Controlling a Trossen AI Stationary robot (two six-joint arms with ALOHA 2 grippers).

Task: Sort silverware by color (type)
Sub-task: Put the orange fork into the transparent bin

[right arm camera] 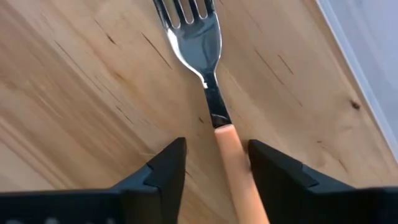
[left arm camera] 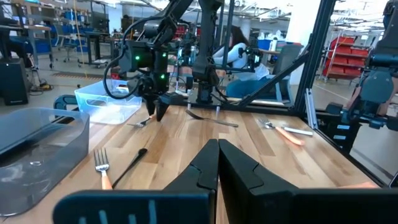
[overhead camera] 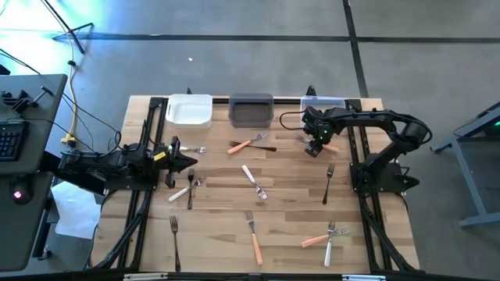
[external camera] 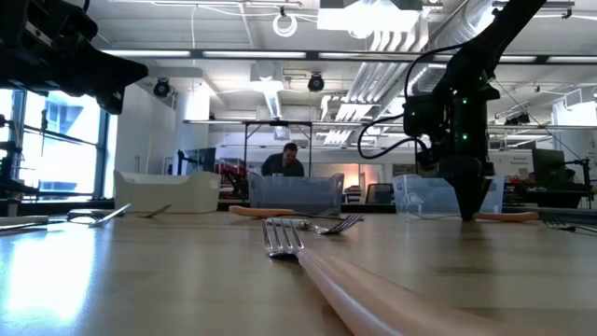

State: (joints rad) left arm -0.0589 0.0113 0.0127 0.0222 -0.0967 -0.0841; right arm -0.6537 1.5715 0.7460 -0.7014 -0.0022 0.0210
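Right hand [right arm camera: 212, 163] sits low over the wooden surface [overhead camera: 289, 211] at its far right side, just in front of the clear bin [overhead camera: 323, 104]; fingers spread, straddling the orange handle of a fork [right arm camera: 208, 68] that lies flat on the wood, pads not yet pressed to it. Left hand [overhead camera: 190, 161] rests at the left side, fingertips pressed together, holding nothing. Remaining forks lie scattered: an orange one [overhead camera: 248, 144] crossed with a dark one near the grey bin [overhead camera: 251, 110], a white one [overhead camera: 253, 182] mid-surface, a dark one [overhead camera: 328, 183] toward the right, and an orange one [overhead camera: 253, 236] near the front edge. White bin [overhead camera: 190, 109] stands at far left.
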